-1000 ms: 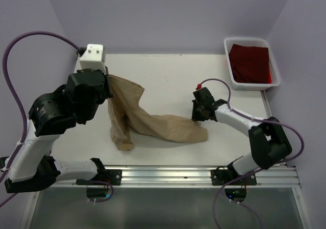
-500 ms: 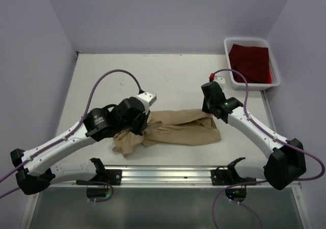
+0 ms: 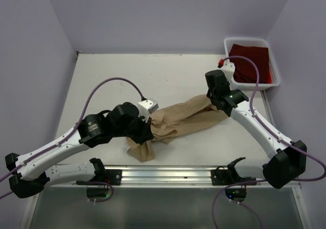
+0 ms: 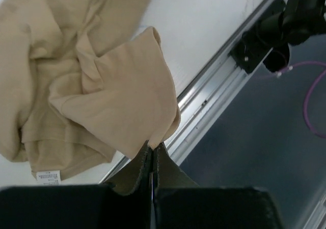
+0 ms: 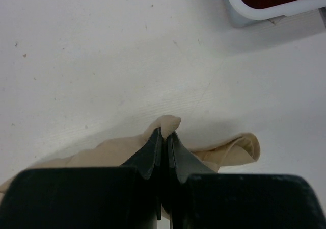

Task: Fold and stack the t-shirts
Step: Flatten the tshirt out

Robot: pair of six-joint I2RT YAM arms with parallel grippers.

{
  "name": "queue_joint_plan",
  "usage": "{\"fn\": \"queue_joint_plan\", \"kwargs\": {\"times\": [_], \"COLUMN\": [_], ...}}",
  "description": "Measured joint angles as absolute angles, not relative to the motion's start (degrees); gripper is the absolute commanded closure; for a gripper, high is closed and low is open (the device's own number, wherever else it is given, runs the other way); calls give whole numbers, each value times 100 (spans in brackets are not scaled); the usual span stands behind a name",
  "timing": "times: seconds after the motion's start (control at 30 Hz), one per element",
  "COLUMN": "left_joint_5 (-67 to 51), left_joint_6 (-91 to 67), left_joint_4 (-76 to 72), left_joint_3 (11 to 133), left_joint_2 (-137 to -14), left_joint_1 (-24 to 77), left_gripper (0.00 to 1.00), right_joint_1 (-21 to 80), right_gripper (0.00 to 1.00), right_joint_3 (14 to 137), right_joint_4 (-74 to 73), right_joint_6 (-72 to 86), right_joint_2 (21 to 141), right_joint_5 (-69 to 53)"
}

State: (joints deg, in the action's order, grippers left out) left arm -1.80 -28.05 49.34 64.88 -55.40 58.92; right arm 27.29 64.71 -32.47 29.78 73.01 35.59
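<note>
The left pincer [image 4: 153,149] is clenched on a fold of the tan cloth t-shirt [image 3: 184,118], lower centre of the white table [image 3: 117,81]; the right pincer [image 5: 163,136] grips its far end, apparently to stretch it flat. The dark red t-shirt [image 3: 249,61] lies in the white plastic bin [image 3: 246,39], upper right

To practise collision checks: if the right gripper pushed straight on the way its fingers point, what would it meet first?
The tan t-shirt fold pinched in the right gripper; past that, probably bare table. The white bin sits off to the right of that line, though depth is unclear.
</note>
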Motion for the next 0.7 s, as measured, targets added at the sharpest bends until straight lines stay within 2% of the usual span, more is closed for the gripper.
{"fn": "queue_joint_plan", "kwargs": {"times": [0.27, 0.37, 0.4, 0.43, 0.5, 0.57, 0.6, 0.63, 0.7], "left_joint_5": [-799, -753, -694, -596, -287, 36, 217, 429, 880], "left_joint_6": [-2742, -2700, -2681, -2635, -2657, -2674, -2672, -2661, -2689], "left_joint_4": [4873, 4849, 4847, 4849, 4845, 4821, 4786, 4731, 4644], "left_joint_3": [6082, 6082, 6082, 6082, 6082, 6082, 6082, 6082, 6071], "left_joint_2": [-5714, -5802, -5843, -5885, -5979, -6069, -6128, -6204, -6326], "left_joint_1": [6265, 6283, 6283, 6283, 6283, 6283, 6283, 6281, 6281], "left_gripper": [100, 82, 59, 44, 24, 15, 6, 0, 0], "right_joint_1": [2724, 2727, 2724, 2724, 2724, 2724, 2724, 2724, 2724], "right_gripper": [100, 100, 100, 100, 100, 100, 100, 100, 100], "right_joint_3": [6484, 6484, 6484, 6484, 6484, 6479, 6477, 6473, 6462], "right_joint_4": [-3238, -3238, -3238, -3245, -3258, -3262, -3262, -3262, -3267], "right_joint_6": [2976, 2971, 2969, 2965, 2952, 2950, 2950, 2947, 2945], "right_joint_2": [7360, 7338, 7323, 7303, 7242, 7172, 7137, 7100, 7043], "right_joint_5": [3664, 3673, 3682, 3688, 3704, 3710, 3719, 3743, 3787]}}
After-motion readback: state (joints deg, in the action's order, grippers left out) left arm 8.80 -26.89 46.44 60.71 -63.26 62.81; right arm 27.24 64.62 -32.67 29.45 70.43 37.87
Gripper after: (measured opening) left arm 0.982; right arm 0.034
